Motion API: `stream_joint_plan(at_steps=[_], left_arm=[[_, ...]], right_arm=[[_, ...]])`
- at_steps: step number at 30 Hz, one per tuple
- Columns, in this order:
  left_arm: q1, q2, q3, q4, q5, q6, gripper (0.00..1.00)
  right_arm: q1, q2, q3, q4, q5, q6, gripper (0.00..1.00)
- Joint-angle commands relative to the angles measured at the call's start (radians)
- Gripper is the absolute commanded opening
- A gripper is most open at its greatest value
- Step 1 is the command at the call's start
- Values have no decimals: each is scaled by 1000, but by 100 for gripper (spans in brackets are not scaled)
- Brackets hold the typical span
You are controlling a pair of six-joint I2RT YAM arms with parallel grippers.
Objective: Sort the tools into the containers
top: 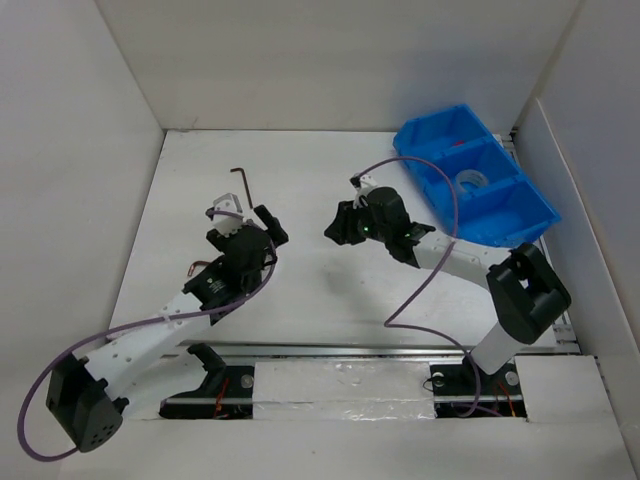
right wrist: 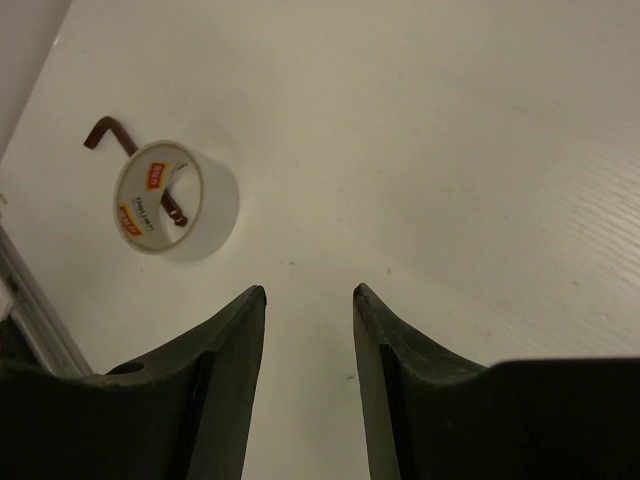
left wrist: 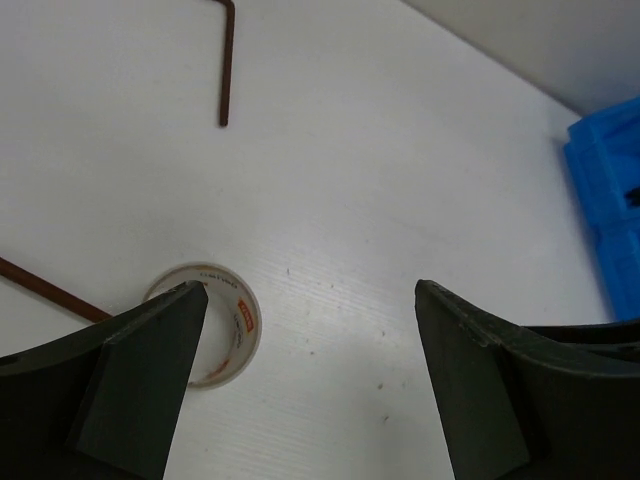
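A translucent tape roll (left wrist: 228, 312) lies on the white table beside my left gripper's left finger, which hides part of it. My left gripper (left wrist: 310, 292) is wide open and empty, well above the table; it also shows in the top view (top: 242, 224). One dark hex key (left wrist: 227, 62) lies farther off, and a second hex key (left wrist: 48, 289) runs to the roll. My right gripper (right wrist: 309, 291) is open and empty above bare table, and the roll (right wrist: 176, 198) lies to its far left. The blue bin (top: 500, 205) stands at the back right, with a tape roll (top: 470, 180) in its middle compartment.
White walls close in the table on the left, back and right. A metal rail (top: 330, 352) runs along the near edge between the arm bases. Purple cables (top: 425, 275) loop from both arms. The bin's edge (left wrist: 612, 215) shows at the right of the left wrist view.
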Motion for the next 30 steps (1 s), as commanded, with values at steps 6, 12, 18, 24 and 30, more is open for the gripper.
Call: stream_joint_plan(at_steps=[6,12,18,24,30], left_arm=[[1,207,69,-132,22,-47,79],[22,249,104,-292,-97,-142,64],[166,229,61,-318,-17,-173,62],[311,204,-11,-203,147,-63,55],[311,284,-2,-184,184,-40,55]], right_arm=[[-42,-231,-132,147,67,5,47],[-61,-336,-190,157,41,-15,47],[-79,-379,-226,172,30,-15,48],[-111,-360,-255,226,-7,-7,48],[-131,-363,-275,252,-32,2,48]])
